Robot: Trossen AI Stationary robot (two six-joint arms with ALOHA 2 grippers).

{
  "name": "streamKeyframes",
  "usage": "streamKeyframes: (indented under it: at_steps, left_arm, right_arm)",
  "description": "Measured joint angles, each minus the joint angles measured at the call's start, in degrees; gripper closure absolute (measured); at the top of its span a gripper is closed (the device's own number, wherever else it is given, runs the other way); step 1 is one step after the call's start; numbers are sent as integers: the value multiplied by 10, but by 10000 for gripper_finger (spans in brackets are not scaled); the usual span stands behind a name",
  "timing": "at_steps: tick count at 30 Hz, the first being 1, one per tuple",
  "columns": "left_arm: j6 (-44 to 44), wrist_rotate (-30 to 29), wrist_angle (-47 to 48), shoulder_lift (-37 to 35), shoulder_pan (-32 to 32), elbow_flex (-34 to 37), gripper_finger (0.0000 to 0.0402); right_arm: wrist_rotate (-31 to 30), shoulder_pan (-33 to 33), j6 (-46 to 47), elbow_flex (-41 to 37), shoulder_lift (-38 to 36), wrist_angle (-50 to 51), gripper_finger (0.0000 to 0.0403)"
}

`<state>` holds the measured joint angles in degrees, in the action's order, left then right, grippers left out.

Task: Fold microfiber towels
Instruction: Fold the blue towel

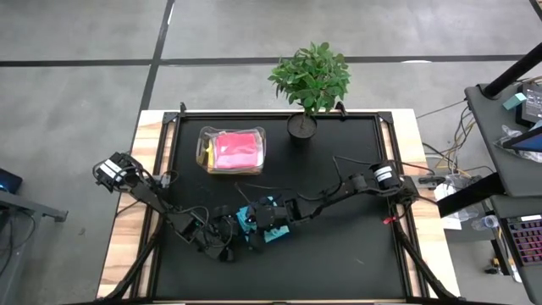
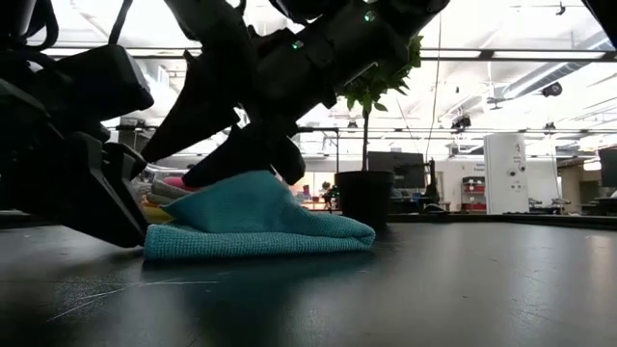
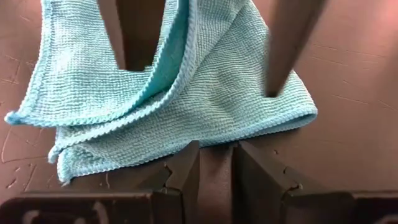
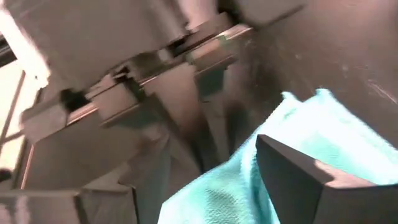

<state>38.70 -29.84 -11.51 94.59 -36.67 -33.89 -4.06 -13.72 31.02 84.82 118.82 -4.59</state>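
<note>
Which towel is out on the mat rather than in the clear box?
The teal towel, partly folded between both grippers; the pink towel and other towels lie stacked in the clear box.

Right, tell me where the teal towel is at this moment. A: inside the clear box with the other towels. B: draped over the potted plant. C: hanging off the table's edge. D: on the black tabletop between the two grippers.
D: the teal towel lies partly folded on the black tabletop, with the left gripper and the right gripper both at it.
</note>
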Motion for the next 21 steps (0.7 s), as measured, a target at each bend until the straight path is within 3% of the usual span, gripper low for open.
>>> streamKeyframes:
  at_steps: [9, 16, 21]
  left_arm:
    - [4, 2, -1, 0, 0, 1, 309]
    - [14, 1, -2, 0, 0, 3, 309]
    - [14, 1, -2, 0, 0, 4, 309]
  right_arm:
    - [55, -5, -109, -1, -64, 52, 154]
    - [11, -23, -160, -51, -134, 144, 163]
    - [-25, -22, -141, -130, -149, 98, 165]
